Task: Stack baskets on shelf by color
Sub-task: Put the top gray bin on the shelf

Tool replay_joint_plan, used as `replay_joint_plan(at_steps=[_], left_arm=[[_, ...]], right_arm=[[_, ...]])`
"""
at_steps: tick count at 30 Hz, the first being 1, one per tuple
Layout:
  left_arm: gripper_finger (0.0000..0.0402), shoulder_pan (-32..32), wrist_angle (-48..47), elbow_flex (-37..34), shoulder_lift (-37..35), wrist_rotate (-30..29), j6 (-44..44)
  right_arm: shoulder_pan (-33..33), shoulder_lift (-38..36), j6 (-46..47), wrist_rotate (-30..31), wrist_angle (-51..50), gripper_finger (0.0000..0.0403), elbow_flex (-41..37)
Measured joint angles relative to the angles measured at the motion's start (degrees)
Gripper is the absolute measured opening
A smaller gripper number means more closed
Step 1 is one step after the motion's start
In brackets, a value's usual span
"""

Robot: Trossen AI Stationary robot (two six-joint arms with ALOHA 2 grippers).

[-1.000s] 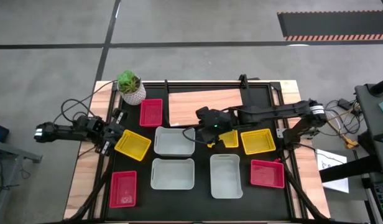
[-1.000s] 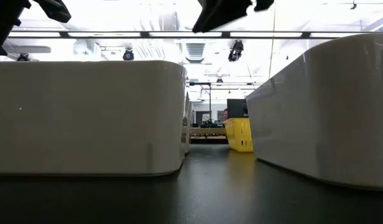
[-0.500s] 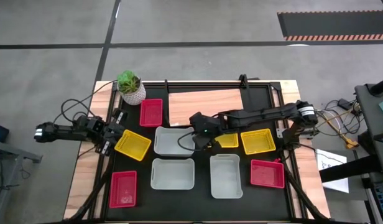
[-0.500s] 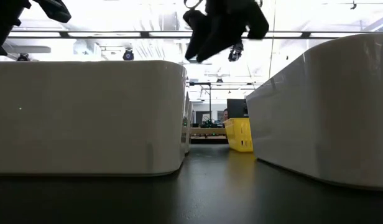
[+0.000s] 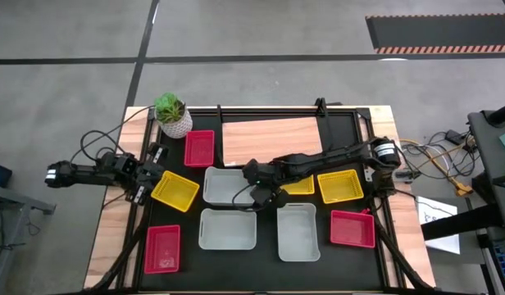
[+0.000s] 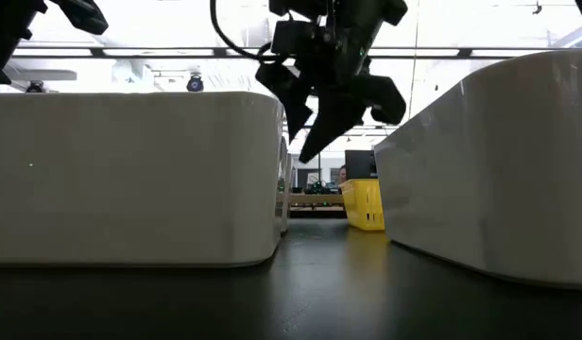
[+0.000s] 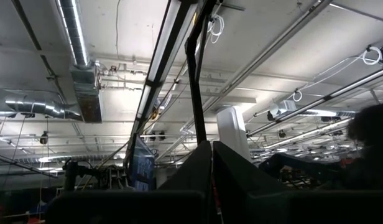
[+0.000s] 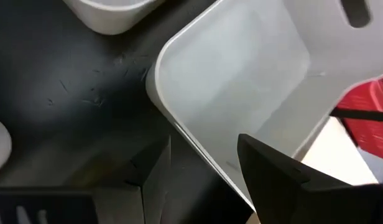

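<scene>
Crowding right tool [image 5: 263, 197]: white baskets [image 5: 229, 185].

A grey concrete floor [image 5: 261, 33] surrounds the worktop [image 5: 113, 246], crossed by dark seam lines, with a black mat edged in orange-and-white stripes [image 5: 437, 33] at the far right. Overhead, the white ceiling carries a silver duct [image 7: 73, 43], cable runs and bright strip lights [image 6: 159, 57].
</scene>
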Motion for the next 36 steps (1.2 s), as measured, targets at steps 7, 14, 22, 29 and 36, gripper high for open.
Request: replay_joint_plan(at_steps=[7,14,22,29,36], left_arm=[[0.0,0.0,-0.07,0.0,-0.03,0.0,0.04],[0.0,0.0,0.02,0.0,-0.17,0.0,0.46],[0.0,0.0,0.0,0.0,0.07,0.0,0.46],[0.0,0.0,0.02,0.0,-0.04,0.0,0.44],[0.0,0.0,0.05,0.0,0.05,0.0,0.0]], right_arm=[[-0.4,2.79,-3.13,-0.04,1.43,0.0168,-0.02],[-0.43,3.9,-8.13,-0.12,1.88,0.0109,-0.02],[-0.09,2.75,-15.65,-0.39,1.72,0.0014,-0.02],[0.82,-1.46,-14.75,-0.01,0.88,0.0009,-0.02],[4.54,-8.42,-8.71,0.05,-1.87,0.0009,-0.02]])
